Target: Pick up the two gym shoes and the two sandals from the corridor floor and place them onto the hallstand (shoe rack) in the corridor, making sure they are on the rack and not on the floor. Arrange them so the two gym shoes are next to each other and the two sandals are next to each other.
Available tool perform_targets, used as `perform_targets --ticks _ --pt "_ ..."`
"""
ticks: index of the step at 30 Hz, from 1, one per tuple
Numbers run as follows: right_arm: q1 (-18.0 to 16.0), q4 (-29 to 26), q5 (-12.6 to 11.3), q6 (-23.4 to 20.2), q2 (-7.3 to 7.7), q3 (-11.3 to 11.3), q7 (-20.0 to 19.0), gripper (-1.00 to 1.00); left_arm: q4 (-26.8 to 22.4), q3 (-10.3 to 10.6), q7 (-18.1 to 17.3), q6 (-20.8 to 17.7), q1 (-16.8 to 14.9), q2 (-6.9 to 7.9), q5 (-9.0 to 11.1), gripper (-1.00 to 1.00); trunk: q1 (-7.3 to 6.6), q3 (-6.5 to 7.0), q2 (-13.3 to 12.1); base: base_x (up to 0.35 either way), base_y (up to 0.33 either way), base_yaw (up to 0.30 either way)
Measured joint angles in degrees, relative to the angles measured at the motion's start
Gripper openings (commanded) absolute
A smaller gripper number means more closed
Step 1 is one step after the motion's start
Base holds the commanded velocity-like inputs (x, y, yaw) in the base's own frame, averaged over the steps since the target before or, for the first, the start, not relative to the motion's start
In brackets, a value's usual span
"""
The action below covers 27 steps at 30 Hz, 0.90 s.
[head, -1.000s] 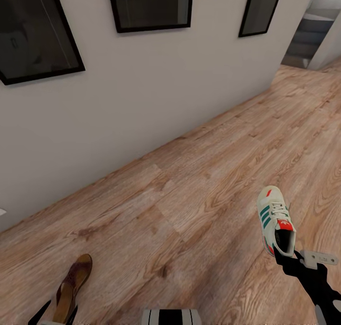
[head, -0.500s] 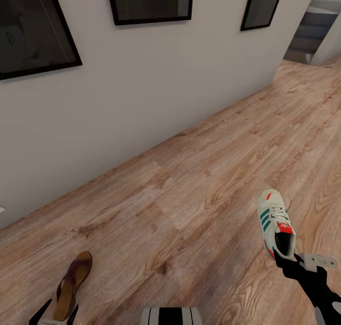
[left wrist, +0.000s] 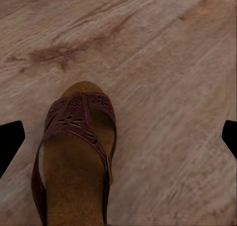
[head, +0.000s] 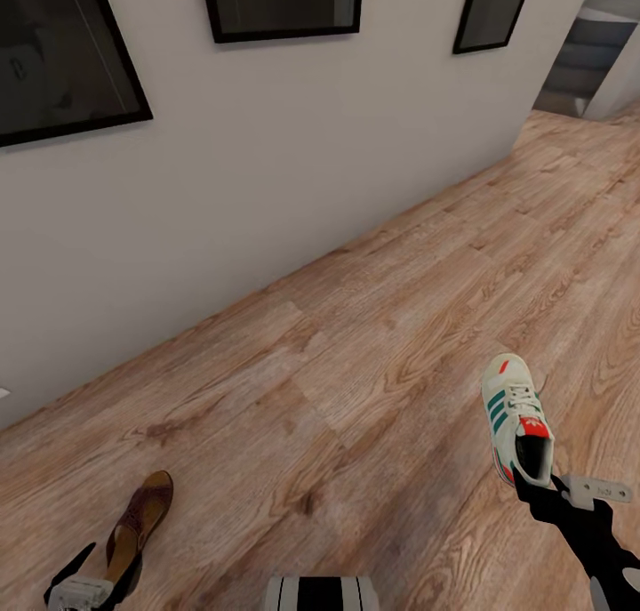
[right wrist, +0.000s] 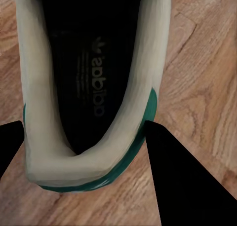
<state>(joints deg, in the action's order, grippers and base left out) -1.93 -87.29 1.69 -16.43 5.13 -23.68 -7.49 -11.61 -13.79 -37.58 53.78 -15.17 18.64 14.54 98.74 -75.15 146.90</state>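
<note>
One dark maroon sandal (head: 140, 518) with a tan footbed lies on the wood-plank corridor floor (head: 356, 371) at the lower left. My left gripper (head: 107, 565) is at its heel end, open. In the left wrist view its fingertips (left wrist: 11, 137) stand wide apart, with the sandal (left wrist: 74, 162) between them and nearer one finger. One cream gym shoe (head: 514, 411) with green stripes is at the lower right, toe pointing away. My right gripper (head: 533, 485) is at its heel. The right wrist view shows the fingers (right wrist: 182, 176) pressed against both sides of the shoe's heel (right wrist: 94, 63).
A pale wall (head: 267, 148) with black-framed pictures (head: 283, 11) runs diagonally across the back. Grey stairs (head: 587, 51) show at the far right end of the corridor. Open plank floor lies between the two shoes and along the wall.
My left gripper has come further into view at the sandal's heel. The view has shifted slightly. The gym shoe and right gripper keep their places.
</note>
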Motion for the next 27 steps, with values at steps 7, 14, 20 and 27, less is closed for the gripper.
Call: perform_targets --ticks 7,14,20,27 --pt "0.0 0.0 0.0 0.5 -0.03 0.0 -0.1 -1.00 -0.3 -0.2 -8.2 -3.5 -0.5 0.64 8.3 1.00 0.00 -0.02 0.0 0.000 0.000 0.000" --pt "0.0 0.0 0.1 0.6 -0.03 0.0 -0.1 -1.00 -0.3 -0.1 -10.4 -4.4 -0.7 0.68 10.5 1.00 0.00 -0.02 0.0 0.000 0.000 0.000" --pt "0.0 0.0 0.0 0.6 -0.04 0.0 -0.1 -1.00 -0.2 -0.1 -10.9 -4.6 -0.7 0.43 11.1 1.00 0.00 -0.03 0.0 0.000 0.000 0.000" --pt "0.0 0.0 0.0 0.6 -0.02 0.0 -0.1 -1.00 0.0 -0.3 -11.0 -4.7 -0.7 0.42 11.5 1.00 0.00 -0.03 0.0 0.000 0.000 0.000"
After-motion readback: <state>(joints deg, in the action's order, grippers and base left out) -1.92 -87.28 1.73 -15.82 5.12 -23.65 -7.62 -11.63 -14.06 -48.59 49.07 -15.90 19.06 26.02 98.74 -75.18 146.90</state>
